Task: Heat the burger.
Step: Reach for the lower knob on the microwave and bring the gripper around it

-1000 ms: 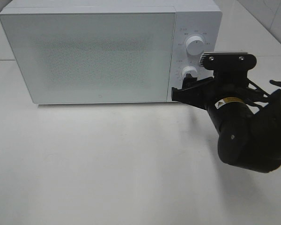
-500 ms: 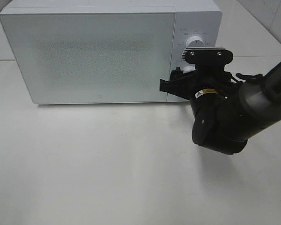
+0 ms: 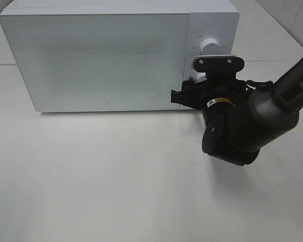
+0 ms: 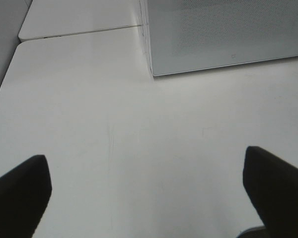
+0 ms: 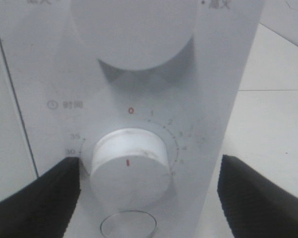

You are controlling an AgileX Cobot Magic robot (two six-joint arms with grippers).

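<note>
The burger is out of view. The white microwave (image 3: 101,55) stands at the back of the table with its door shut. My right gripper (image 3: 186,96) is open at the control panel. In the right wrist view its two black fingers (image 5: 35,196) flank the lower timer knob (image 5: 130,166) without touching it. The upper knob (image 5: 134,29) sits above. My left gripper (image 4: 146,193) is open over bare table, with nothing between its fingers (image 4: 17,191), and a lower corner of the microwave (image 4: 223,29) lies ahead of it.
The white table (image 3: 116,176) stretches in front of the microwave. My bulky black right arm (image 3: 242,126) hangs over its right side. A seam between table tops (image 4: 79,32) runs beside the microwave.
My right arm has swung left and in toward the control panel, bringing its open fingers from the right of the lower knob to either side of it. The microwave has not moved.
</note>
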